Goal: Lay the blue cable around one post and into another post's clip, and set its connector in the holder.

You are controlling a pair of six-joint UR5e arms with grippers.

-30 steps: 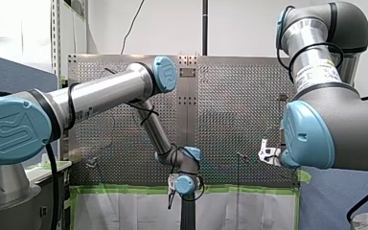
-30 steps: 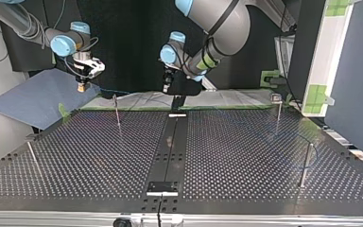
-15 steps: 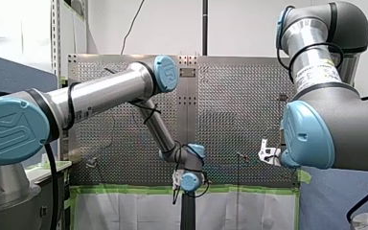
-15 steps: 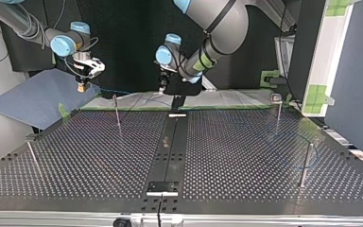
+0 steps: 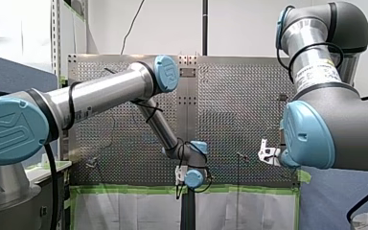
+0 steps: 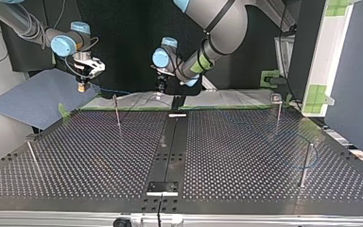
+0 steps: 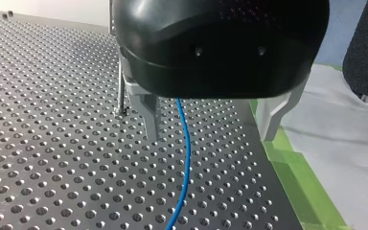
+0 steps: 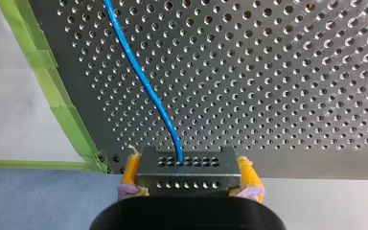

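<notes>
While the connector (image 8: 188, 163) is clamped by the right gripper (image 8: 188, 167), the blue cable (image 7: 184, 143) is run over the bench (image 7: 52, 143) through the wide-spread left gripper (image 7: 210, 134); light and limp, it should be pinched firmly there.

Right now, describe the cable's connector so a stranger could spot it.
Start at the perforated table and follow the blue cable to its end. There sits the connector, a grey block with rows of small holes, clamped between yellow pads.
</notes>
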